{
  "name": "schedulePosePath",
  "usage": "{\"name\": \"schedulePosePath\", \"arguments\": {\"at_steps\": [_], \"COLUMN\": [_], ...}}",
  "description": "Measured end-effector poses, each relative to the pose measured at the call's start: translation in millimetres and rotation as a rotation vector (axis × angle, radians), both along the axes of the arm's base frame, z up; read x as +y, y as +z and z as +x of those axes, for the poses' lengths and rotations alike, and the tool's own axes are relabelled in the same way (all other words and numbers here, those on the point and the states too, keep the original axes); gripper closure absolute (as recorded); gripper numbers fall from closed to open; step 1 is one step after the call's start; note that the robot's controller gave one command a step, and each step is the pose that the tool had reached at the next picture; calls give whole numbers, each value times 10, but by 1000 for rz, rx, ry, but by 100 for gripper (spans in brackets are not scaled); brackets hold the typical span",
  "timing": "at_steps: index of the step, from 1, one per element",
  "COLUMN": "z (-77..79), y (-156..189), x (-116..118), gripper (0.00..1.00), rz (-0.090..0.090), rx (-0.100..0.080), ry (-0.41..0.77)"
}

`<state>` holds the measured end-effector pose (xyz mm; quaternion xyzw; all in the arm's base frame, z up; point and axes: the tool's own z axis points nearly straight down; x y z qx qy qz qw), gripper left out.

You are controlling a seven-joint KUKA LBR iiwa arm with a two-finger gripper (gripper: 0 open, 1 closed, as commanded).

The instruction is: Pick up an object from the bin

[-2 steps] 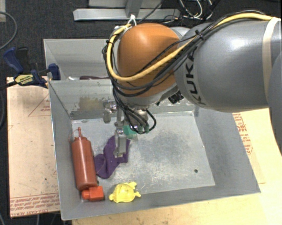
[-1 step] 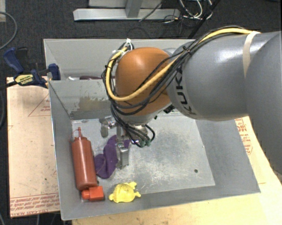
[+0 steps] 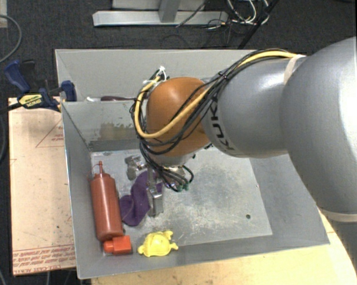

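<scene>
My gripper (image 3: 146, 190) hangs below the orange wrist cover, low over the left middle of the bin floor. Its two metal fingers (image 3: 156, 200) stand apart, one at the upper left and one at the right of a purple, soft-looking elongated thing (image 3: 135, 209). That thing lies on the floor with its upper end between the fingers. Just left of it a red-brown squeeze bottle (image 3: 106, 207) lies lengthwise along the left wall, its pointed nozzle towards the back. A small yellow toy figure (image 3: 156, 244) lies near the front wall.
The arm and its cables cover the back and right of the bin. Bare grey floor shows to the right of the gripper and towards the front right corner.
</scene>
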<state>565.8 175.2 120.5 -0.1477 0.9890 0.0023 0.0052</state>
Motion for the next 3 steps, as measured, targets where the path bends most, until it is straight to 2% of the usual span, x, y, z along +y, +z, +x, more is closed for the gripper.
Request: {"name": "schedulePosePath", "arguments": {"at_steps": [1, 2, 3], "z": [-102, -102, -147], "y": [-409, -409, 1090], "x": [-224, -224, -435], "gripper": [100, 100, 100], "rz": [-4, -4, -3], "rx": [5, 5, 0], "ry": [448, 448, 496]}}
